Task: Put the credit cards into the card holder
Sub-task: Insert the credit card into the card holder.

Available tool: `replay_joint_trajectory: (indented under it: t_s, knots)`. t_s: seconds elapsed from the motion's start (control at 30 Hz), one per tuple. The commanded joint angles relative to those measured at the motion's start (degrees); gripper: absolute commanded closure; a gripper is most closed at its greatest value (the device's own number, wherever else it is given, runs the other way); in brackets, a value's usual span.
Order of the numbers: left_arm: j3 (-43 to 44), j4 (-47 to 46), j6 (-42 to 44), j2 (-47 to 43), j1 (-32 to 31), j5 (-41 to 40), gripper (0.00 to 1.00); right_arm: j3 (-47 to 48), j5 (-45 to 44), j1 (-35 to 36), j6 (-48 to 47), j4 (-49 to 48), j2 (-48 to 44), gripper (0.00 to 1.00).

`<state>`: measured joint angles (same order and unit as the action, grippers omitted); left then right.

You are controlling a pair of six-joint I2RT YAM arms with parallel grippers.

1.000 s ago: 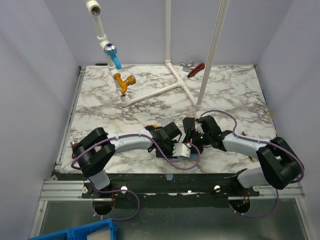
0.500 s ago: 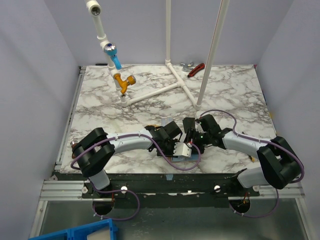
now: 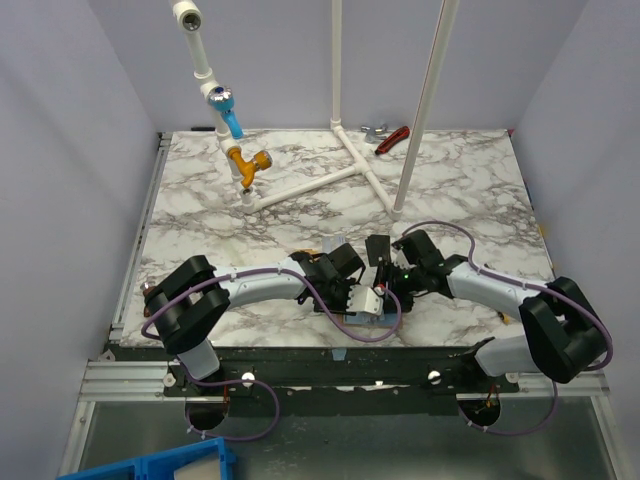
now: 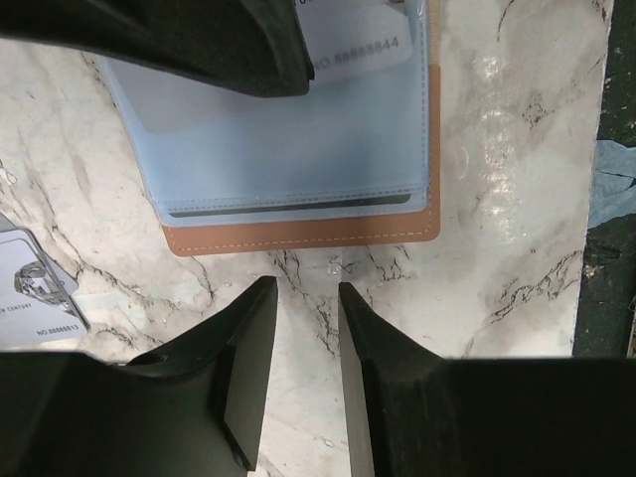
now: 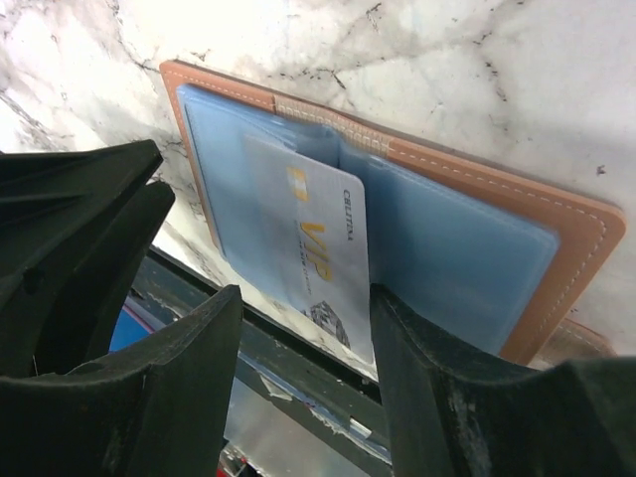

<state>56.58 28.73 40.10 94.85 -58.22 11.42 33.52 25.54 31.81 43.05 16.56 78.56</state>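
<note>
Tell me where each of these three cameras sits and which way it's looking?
Top external: high behind the robot, looking down on the marble table; the left arm and right arm show.
Left wrist: on the left arm, looking down past the left gripper at the card holder.
Right wrist: on the right arm, looking past the right gripper at a silvery card over the open holder.
Shared: both wrist views show the card holder.

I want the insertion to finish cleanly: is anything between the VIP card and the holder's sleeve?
Nothing visible does. The VIP card sits within the right gripper, on the open card holder, its far end lying over the blue sleeve.
</note>
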Motion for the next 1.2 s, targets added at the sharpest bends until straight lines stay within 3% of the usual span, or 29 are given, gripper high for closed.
replay_joint_trajectory:
  t_s: [0.0,0.17,0.5,0.8,0.97,1.07,1.17]
  knots:
    - [1.01,-0.88,0.61,0.39,-0.4,-0.44,0.67,2.77,-1.35,0.04,-2.93,6.02,-0.84,0.41]
    - [1.23,-1.09,0.64,0.07,-0.49,-0.35,0.67,4.44,-4.25,0.11,-3.95,10.71,-0.78,0.39]
    - [1.23,-1.84,0.85,0.68,-0.76,0.04,0.67,0.91,0.1,0.19,0.15,2.29,-1.04,0.46]
    - [2.44,-1.53,1.39,2.3,-1.11,-0.16,0.67,0.14,4.49,0.18,0.74,-3.5,-0.79,0.47]
    - [2.75,-1.41,1.05,2.16,-1.11,-0.46,0.67,2.27,-0.21,0.04,-0.94,2.51,-1.96,0.47]
    - [2.44,-1.42,0.95,1.94,-1.02,-0.6,0.67,1.36,-3.77,-0.46,-1.24,4.59,-4.82,0.53]
    - [2.29,-1.55,1.04,1.92,-1.02,-0.82,0.67,1.23,-5.98,-0.77,-1.43,5.96,-5.38,0.72]
